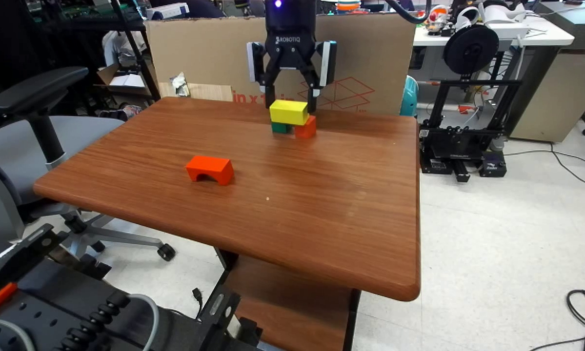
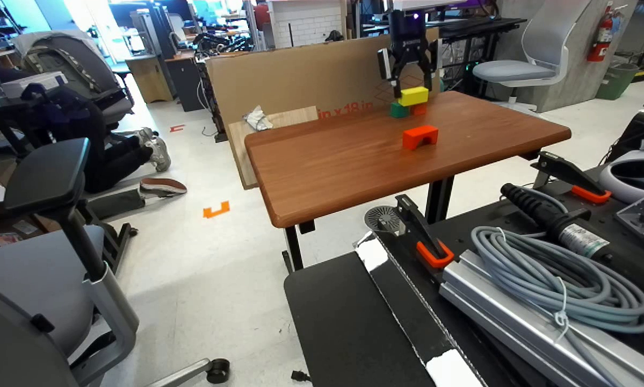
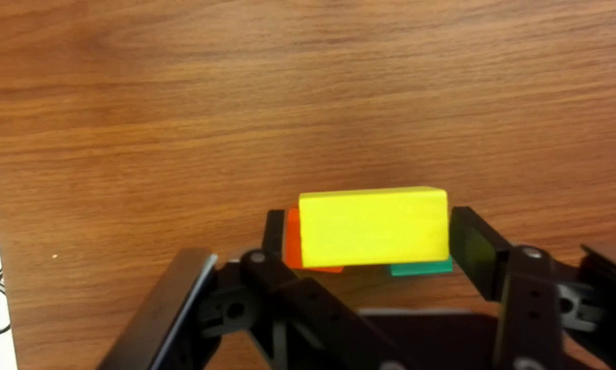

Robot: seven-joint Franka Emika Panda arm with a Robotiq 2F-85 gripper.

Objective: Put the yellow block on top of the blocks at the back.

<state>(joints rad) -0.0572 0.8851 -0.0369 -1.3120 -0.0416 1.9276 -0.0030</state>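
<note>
near the table's back edge, yellow block atop green cube and orange-red cube, long axis jaw to jaw; robotiq gripper spread, room at the orange-red end.

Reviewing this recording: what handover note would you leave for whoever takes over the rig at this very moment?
Black two-fingered pincer: open, straddling the bright yellow rectangular block; the wrist view shows a gap at one end, so it isn't clamped.
Yellow block: lying across the small dark green cube and the small orange-red cube.
Orange-red arch-shaped block: apart from the stack, on the brown wood-grain table.
Done: the yellow block appears to be set on both cubes.
Left: probably just lift the pincer clear, gently; clearance at the other end looks slight.
</note>
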